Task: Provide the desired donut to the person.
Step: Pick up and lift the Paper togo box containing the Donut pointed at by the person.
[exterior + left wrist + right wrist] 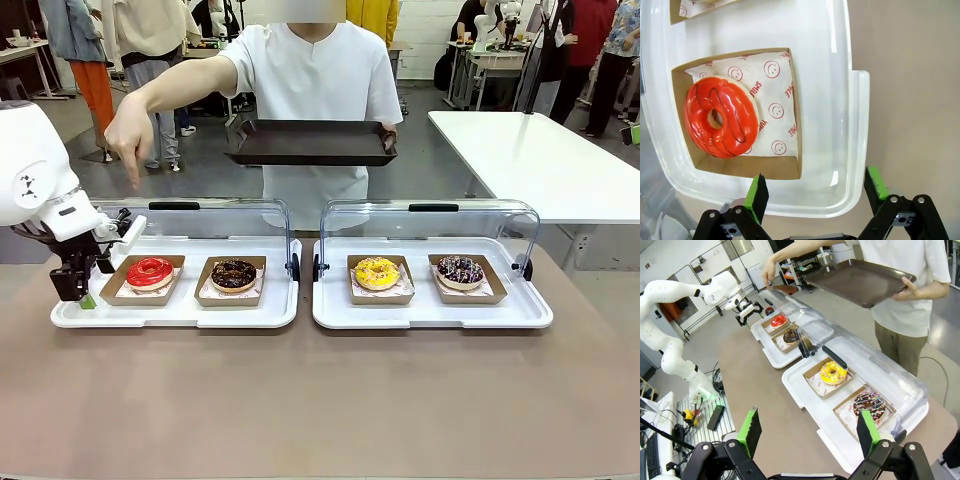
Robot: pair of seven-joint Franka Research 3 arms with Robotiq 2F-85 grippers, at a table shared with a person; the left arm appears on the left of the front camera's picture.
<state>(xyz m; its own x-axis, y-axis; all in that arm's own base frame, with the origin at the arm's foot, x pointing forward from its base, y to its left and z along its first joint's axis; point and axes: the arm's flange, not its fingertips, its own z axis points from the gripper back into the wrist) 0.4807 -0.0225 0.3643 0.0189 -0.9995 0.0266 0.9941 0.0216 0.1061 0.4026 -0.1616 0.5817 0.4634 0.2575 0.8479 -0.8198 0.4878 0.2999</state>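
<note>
The brown tabletop [320, 400] carries two white plastic trays side by side along its far edge, each with a clear hinged lid standing open behind it. The left tray [175, 312] lies toward the tabletop's left edge and the right tray [430, 315] toward its right.

Behind the far edge stands the person [310, 90] in a white shirt. One hand balances a dark serving tray [310, 143], and the other hand [130, 135] points an index finger down over the left tray's left end.

The left gripper [816, 182] hangs at that tray's left end with its jaws spread wide and nothing grasped. The tray's rim lies between its fingers. The right gripper [809, 417] hovers released above the tabletop's near right part.

Each tray holds two donuts in open cardboard boxes. From left to right these are a red-glazed donut [150, 271] under the pointing finger, a chocolate donut [234, 274], a yellow donut [377, 272] and a dark sprinkled donut [460, 269].
</note>
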